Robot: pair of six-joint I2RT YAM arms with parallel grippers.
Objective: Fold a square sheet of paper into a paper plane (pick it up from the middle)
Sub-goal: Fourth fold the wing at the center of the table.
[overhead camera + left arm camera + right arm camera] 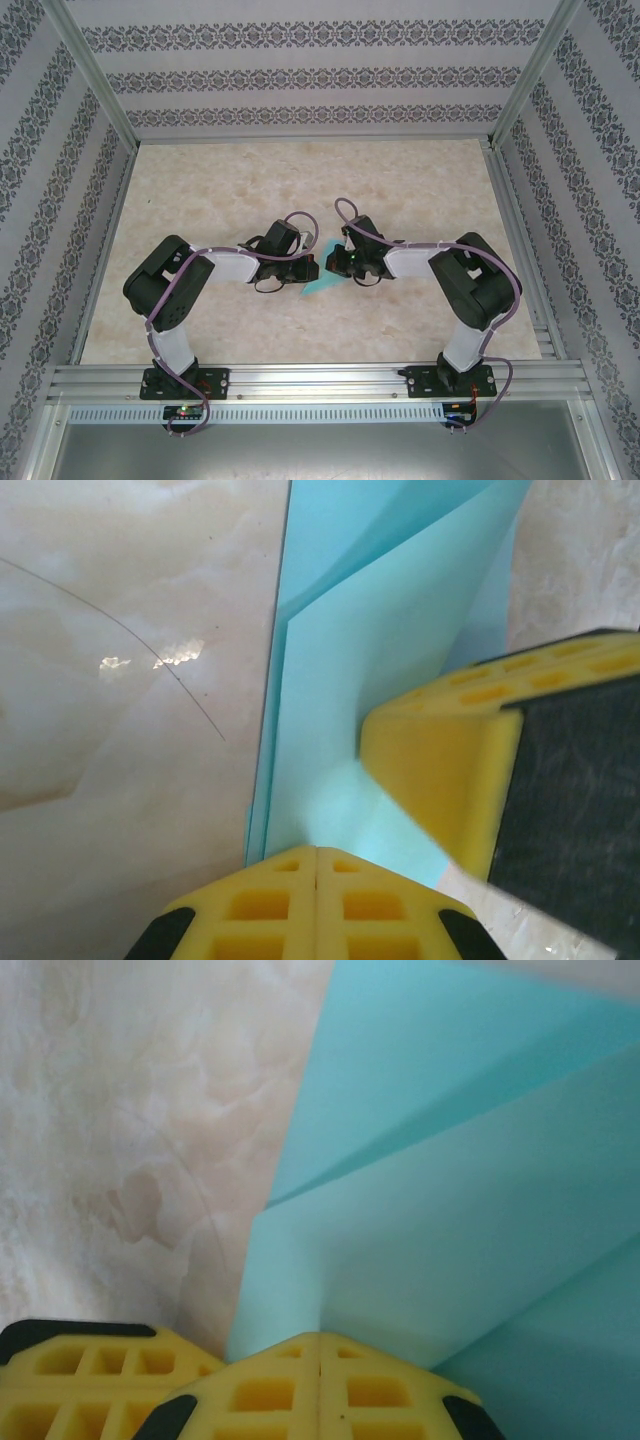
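Note:
The square sheet of paper [322, 284] is turquoise and folded into overlapping creased layers. It lies on the marble table under both grippers, which meet at mid-table. My left gripper [317, 852] is shut, its yellow tips resting against the paper [330, 710] with no ridge between them. My right gripper [320, 1337] is shut, and a short crease of the paper [450, 1220] runs up into the seam of its jaws. The right gripper's yellow finger [440, 770] stands on the paper close to the left tips. In the top view the left gripper [306, 266] and right gripper [334, 265] almost touch.
The beige marble tabletop [300, 180] spreads behind and beside the arms. Patterned walls [300, 70] with aluminium posts close off the back and sides. An aluminium rail [320, 380] carries both arm bases at the near edge. Purple cables loop along each arm.

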